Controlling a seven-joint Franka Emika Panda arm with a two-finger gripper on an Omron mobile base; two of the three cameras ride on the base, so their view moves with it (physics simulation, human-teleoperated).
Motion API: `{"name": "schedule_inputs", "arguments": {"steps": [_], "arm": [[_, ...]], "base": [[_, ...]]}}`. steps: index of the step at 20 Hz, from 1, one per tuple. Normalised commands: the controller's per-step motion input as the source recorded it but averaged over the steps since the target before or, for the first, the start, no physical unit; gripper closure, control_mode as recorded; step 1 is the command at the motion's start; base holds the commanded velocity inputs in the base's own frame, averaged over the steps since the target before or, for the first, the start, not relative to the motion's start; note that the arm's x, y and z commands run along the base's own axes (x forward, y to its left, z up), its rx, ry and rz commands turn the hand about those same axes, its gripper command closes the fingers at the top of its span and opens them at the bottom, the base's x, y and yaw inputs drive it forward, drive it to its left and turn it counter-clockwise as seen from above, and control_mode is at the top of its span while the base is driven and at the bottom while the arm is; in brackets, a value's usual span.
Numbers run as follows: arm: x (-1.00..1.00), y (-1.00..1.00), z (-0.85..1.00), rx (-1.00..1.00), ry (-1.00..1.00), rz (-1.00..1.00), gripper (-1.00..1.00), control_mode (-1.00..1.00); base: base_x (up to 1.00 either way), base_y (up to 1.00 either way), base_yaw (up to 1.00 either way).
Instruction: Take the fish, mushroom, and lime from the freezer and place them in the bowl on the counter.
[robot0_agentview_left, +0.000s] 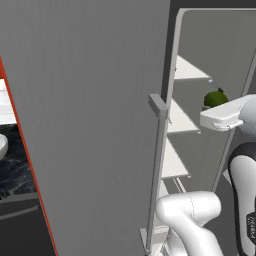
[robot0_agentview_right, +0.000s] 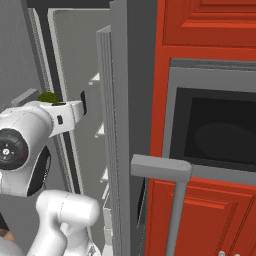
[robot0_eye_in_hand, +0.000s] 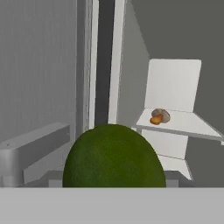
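- Lime (robot0_eye_in_hand: 113, 156) sits right at my gripper (robot0_agentview_left: 219, 105), big and dark green in the hand view, low in the middle and closer than anything else.
- My fingers stand wide on either side of it and I judge them closed on the lime, though their tips are hidden behind the fruit.
- From the left base view the lime (robot0_agentview_left: 216, 98) peeks above my white hand, in front of the open freezer (robot0_agentview_left: 210, 55) and clear of its pale shelves.
- From the right base view only a green sliver (robot0_agentview_right: 48, 97) shows over my wrist.
- Beside me to the left is the grey door with its bar handle (robot0_agentview_left: 158, 165).
- Farther in, the mushroom (robot0_eye_in_hand: 159, 116) lies on a pale shelf (robot0_eye_in_hand: 183, 124), well apart from the lime.
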Motion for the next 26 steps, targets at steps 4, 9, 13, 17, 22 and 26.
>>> {"name": "schedule_inputs", "arguments": {"steps": [4,9,13,17,22,26], "arm": [[-0.16,0.36,0.0,0.0,-0.03,0.0,1.0,-1.0],[-0.15,0.28,0.0,0.0,-0.04,0.0,1.0,-1.0],[-0.16,0.0,-0.04,0.0,-0.03,0.0,1.0,-1.0],[-0.01,0.0,-0.21,-0.01,0.0,0.0,1.0,-1.0],[-0.25,0.1,-0.01,0.0,-0.02,0.0,1.0,1.0],[0.0,0.0,0.0,0.0,0.0,0.0,1.0,1.0]], "base": [[0.0,0.0,0.0],[0.0,0.0,0.0],[0.0,0.0,0.0],[0.0,0.0,0.0],[-0.2,0.09,0.0],[-1.0,0.85,0.0]]}}
